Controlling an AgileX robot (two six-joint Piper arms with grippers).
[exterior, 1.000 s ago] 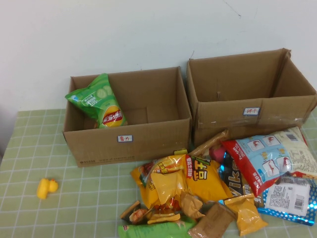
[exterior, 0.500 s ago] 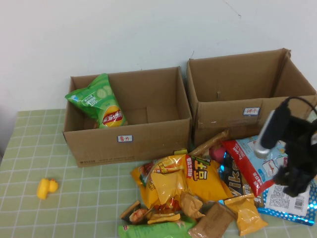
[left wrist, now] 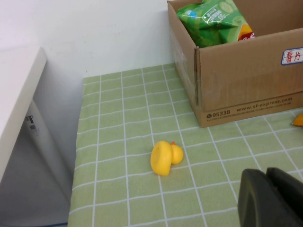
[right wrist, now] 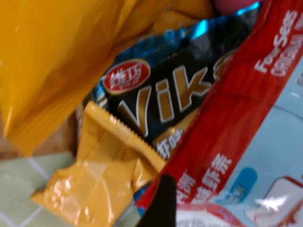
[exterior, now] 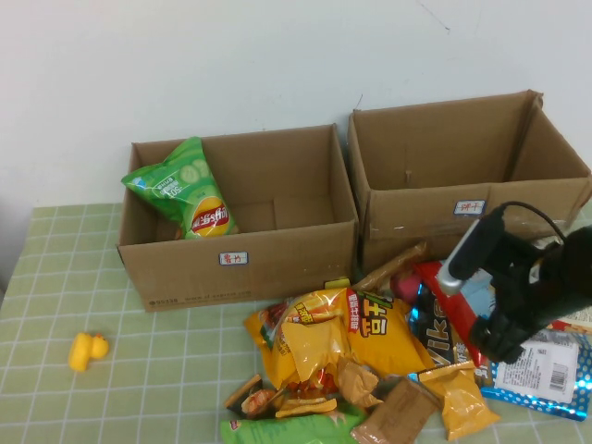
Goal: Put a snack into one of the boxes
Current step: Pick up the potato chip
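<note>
The right gripper [exterior: 504, 344] is held directly above the red-edged snack bag [exterior: 435, 279]; it is open and empty. The left gripper [left wrist: 272, 198], parked far away near the toy duck [left wrist: 165, 156], is shut and empty.

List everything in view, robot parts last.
left cardboard box: 1, brown, back left of the table.
right cardboard box: 1, brown, back right.
green chip bag: 1, green, leaning in the left box's left corner.
snack pile: many packets, mostly yellow, orange, red and blue, in front of the boxes.
black Vik packet: 1, black with blue edge, in the pile under the red-edged bag.
yellow duck toy: 1, yellow, on the green checked tablecloth at left.
left pincer: black, high over the cloth near the duck.
right pincer: black, over the pile's right side.
</note>
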